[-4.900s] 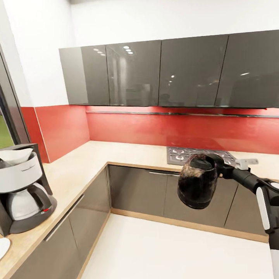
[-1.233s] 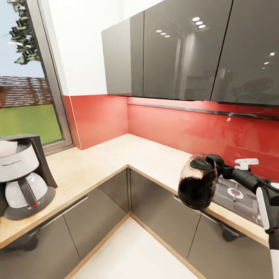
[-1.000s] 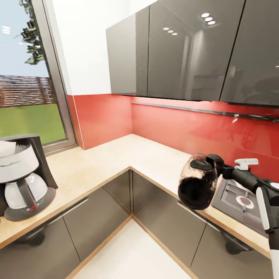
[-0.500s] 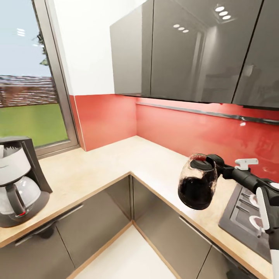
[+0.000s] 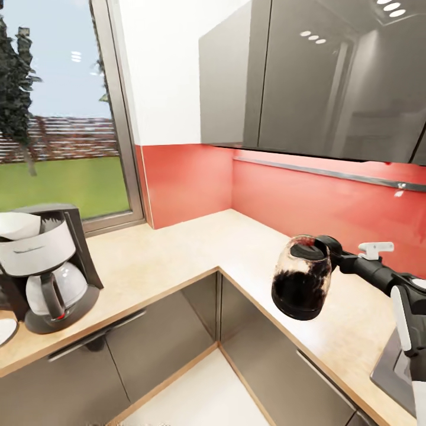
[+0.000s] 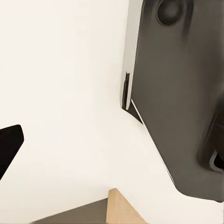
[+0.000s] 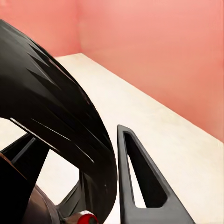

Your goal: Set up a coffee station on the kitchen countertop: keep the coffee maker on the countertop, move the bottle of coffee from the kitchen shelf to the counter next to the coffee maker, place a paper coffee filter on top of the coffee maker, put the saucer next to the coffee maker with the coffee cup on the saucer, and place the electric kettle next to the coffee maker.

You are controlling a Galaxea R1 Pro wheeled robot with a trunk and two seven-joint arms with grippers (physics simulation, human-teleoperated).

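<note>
Kettle point(image 5: 300, 279) upright, held by right end effector point(image 5: 331, 251)

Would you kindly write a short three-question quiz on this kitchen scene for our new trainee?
1. True or false: the rounded clear-glass electric kettle stands on the light tan kitchen countertop.
2. What lies in the top of the tall black-and-white coffee maker: A) a gold cap, B) a white paper coffee filter, C) a spoon?
3. Fill in: the kettle is carried by the ____ gripper.

Key: 1 false, it is held in the air, above the cabinet fronts. 2 B. 3 right.
</note>
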